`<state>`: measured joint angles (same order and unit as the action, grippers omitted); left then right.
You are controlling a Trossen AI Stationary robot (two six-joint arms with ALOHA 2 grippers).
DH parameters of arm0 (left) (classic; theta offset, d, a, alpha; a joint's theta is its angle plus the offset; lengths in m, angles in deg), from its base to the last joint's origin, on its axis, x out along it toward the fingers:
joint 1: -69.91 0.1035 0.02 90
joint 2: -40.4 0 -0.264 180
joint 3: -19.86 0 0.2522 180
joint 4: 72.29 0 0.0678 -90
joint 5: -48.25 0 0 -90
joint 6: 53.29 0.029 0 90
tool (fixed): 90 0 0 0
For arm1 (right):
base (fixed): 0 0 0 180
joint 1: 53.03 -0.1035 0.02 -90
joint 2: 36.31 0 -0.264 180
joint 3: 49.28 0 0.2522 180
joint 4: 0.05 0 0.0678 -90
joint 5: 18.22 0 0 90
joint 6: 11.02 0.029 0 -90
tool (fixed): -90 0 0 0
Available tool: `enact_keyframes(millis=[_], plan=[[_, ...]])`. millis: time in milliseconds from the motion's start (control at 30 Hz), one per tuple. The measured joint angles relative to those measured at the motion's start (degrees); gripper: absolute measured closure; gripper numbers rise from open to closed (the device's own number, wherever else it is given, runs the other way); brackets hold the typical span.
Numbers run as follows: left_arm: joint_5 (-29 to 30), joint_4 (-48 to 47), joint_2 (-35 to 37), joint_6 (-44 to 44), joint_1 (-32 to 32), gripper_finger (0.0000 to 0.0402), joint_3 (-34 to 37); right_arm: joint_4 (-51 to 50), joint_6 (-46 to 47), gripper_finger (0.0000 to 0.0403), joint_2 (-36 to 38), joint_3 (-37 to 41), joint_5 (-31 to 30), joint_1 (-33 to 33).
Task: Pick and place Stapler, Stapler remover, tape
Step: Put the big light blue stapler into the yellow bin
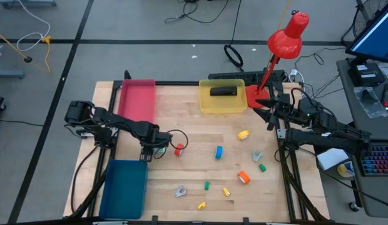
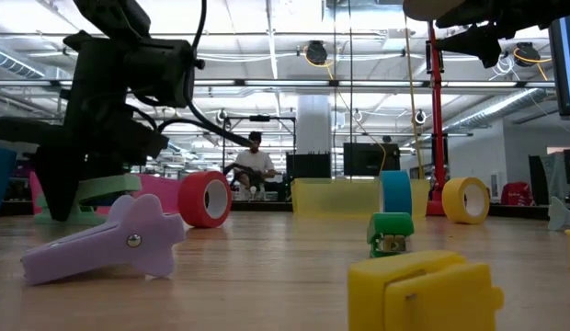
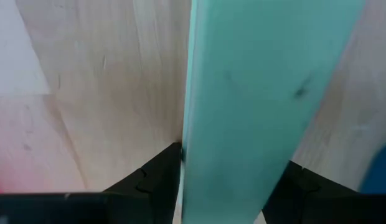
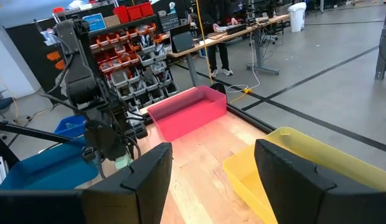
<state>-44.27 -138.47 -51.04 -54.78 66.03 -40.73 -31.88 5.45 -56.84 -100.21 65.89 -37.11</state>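
A mint-green stapler [image 1: 161, 150] lies at the table's left-middle, and my left gripper [image 1: 153, 148] points down over it, closing on it. The left wrist view shows the stapler [image 3: 255, 93] filling the gap between the two dark fingers. Red tape [image 1: 179, 149] stands on edge just right of it. Blue tape [image 1: 219, 152], yellow tape [image 1: 243, 134] and orange tape [image 1: 244, 177] lie farther right. A lavender stapler remover [image 1: 181, 191] and a grey one [image 1: 257, 155] rest on the wood. My right gripper [image 1: 270, 114] waits raised at the right, open. My left gripper has the stapler's two long sides [image 3: 188, 149] between its fingers, which come from above and lie across the stapler's length. In the low view the stapler [image 2: 106, 190] looks to have its base on the wood, its top arm tilted up.
A yellow bin [image 1: 206, 106] holding a black stapler [image 1: 223, 91] stands at the back centre. A pink bin [image 1: 137, 97] is at the back left and a blue bin [image 1: 124, 187] at the near left. A red lamp [image 1: 285, 40] stands back right. Small green and yellow blocks lie near the front.
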Motion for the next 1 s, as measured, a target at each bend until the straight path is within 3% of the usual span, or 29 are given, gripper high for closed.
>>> enact_keyframes(millis=[233,433,567,733,1000], plan=[[0.0,-0.8,1.7,-1.7,0.1,0.0284,-1.4,0.0,0.0,0.0179,0.0,0.0,0.0,0.0],[0.0,-2.1,3.6,-2.2,0.1,0.0284,-3.8,0.2,0.0,0.0179,0.0,0.0,0.0,0.0],[0.0,-8.8,5.6,-3.6,0.8,0.0284,-7.1,0.3,0.0,0.0179,0.0,0.0,0.0,0.0],[0.1,-16.3,8.8,-4.9,1.9,0.0284,-12.9,0.3,0.0,0.0179,0.0,0.0,0.1,0.0],[1.4,-17.0,10.3,-7.7,2.8,0.0284,-25.6,3.1,3.9,0.0179,-3.8,0.0,0.5,0.0]])
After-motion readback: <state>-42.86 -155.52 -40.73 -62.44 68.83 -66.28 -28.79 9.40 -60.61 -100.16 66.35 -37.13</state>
